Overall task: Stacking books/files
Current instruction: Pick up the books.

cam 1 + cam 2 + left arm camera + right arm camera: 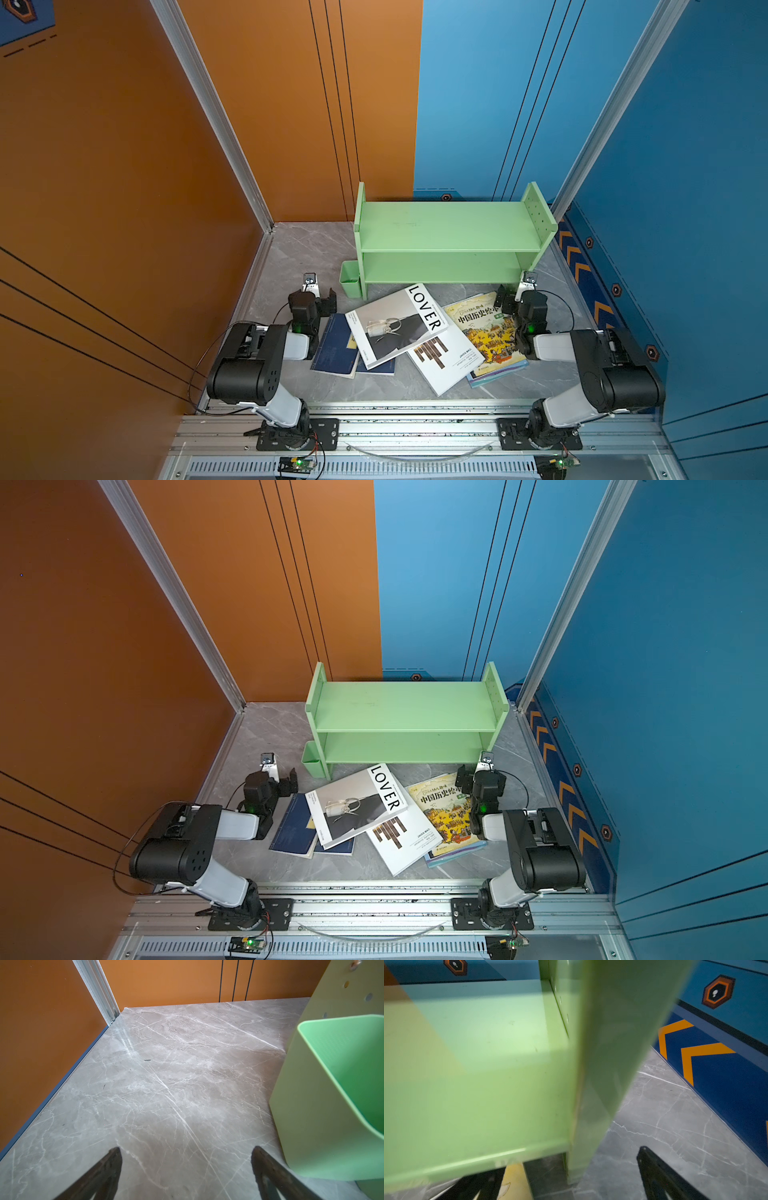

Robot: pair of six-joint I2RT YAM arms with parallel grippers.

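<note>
Both top views show the stacking barely begun. The thick white "LOVER" book lies skewed over two navy yellow-labelled books on the left and over the white book with brown-black bars. That book overlaps the yellow illustrated picture book, which has a thin light-blue book beneath it. They make a loose fan on the table, near the empty green shelf. The left hand hovers spread over bare table beside the shelf's side bin. The right hand, also spread and empty, is at the shelf's right leg. All the squaring-up is left to do.
</note>
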